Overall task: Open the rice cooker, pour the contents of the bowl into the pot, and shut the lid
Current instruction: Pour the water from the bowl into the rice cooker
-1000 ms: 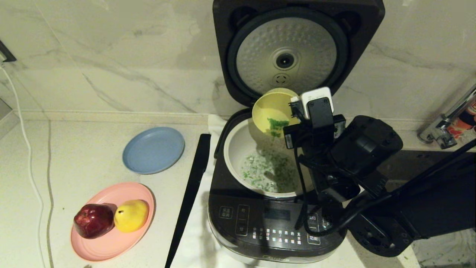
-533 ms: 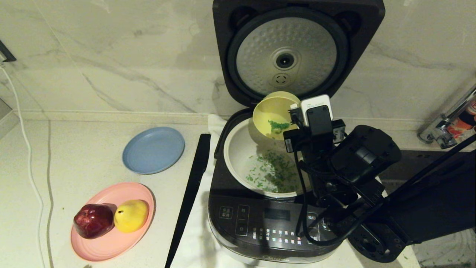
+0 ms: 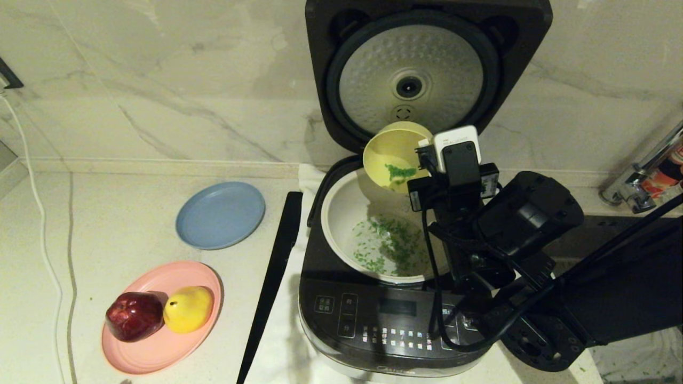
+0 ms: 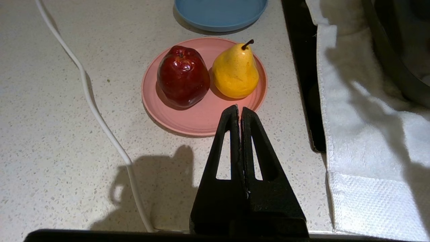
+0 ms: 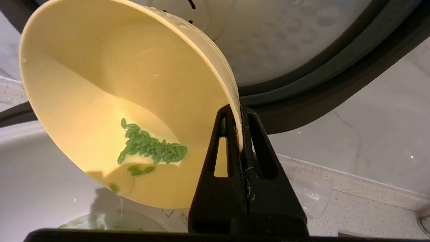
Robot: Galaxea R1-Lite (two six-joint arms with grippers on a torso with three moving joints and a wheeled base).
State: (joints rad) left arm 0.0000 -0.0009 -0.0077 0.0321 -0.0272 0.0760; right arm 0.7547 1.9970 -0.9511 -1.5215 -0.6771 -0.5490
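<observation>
My right arm (image 3: 533,240) is matte black with bulky rounded joint housings, black cables looping along it, and a white-capped black camera block (image 3: 456,152) at the wrist. Both grippers, left gripper (image 4: 240,111) and right gripper (image 5: 235,116), have black triangular fingers with cut-out windows.

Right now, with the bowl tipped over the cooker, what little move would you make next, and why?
Probably tip the bowl a little steeper, or give it a small shake. The right gripper pinches its rim over the pot, and a small clump of green bits clings to the bowl's inside wall, while most already lie in the pot. The lid stands open; the left gripper is parked, shut, near the pink plate.
</observation>
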